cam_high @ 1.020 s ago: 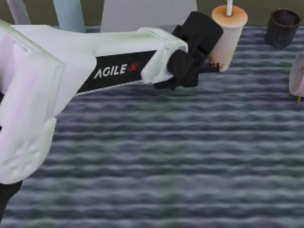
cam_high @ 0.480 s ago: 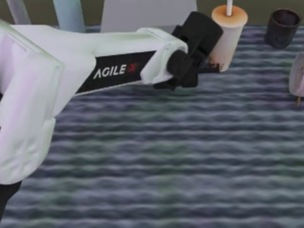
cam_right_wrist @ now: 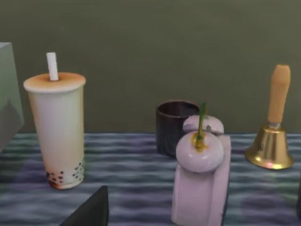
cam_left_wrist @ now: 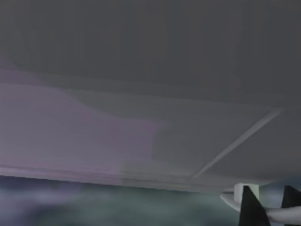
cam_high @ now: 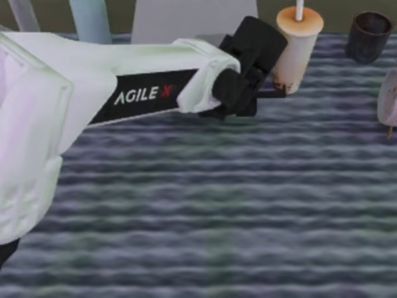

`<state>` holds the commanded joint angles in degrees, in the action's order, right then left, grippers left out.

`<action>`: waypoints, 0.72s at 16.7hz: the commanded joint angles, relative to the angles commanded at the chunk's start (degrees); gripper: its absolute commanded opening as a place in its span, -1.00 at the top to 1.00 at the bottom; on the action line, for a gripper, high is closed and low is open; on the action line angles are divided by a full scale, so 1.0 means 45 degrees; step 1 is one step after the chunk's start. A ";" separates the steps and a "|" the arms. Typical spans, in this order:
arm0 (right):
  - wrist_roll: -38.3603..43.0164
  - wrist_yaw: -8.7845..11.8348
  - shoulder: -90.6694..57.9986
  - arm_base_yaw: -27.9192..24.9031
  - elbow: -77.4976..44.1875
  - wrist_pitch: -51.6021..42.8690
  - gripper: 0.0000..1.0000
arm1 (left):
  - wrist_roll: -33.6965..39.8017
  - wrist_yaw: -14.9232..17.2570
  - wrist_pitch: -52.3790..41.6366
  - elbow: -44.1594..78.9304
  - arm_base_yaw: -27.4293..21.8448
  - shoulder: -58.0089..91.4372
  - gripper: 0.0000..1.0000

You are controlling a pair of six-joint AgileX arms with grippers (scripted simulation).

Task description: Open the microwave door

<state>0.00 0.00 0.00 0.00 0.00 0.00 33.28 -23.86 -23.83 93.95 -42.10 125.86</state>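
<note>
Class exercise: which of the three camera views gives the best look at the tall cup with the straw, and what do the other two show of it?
The right wrist view: the cup stands whole from the side, straw, beige lid and dark pearls at its base. The top view shows it from above, its lower part partly behind the left tool. The left wrist view shows none of it, only grey microwave surface.

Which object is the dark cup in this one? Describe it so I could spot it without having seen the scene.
Start at the table's far edge, right of the microwave. Past the tall orange-beige cup with a straw, the dark cup stands nearer the top view's right edge. It is short, nearly black and open-topped, unlike the golden bell with its wooden handle.
</note>
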 joint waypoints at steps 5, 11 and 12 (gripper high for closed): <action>0.0000 0.0000 0.0000 0.0000 0.0000 0.0000 -1.00 | 0.0000 0.0000 0.0000 0.0000 0.0000 0.0000 1.00; 0.0000 0.0000 0.0000 0.0000 0.0000 0.0000 -1.00 | 0.0000 0.0000 0.0000 0.0000 0.0000 0.0000 1.00; 0.0000 0.0000 0.0000 0.0000 0.0000 0.0000 -1.00 | 0.0000 0.0000 0.0000 0.0000 0.0000 0.0000 1.00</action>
<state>0.00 0.00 0.00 0.00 0.00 0.00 33.28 -23.86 -23.83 93.95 -42.10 125.86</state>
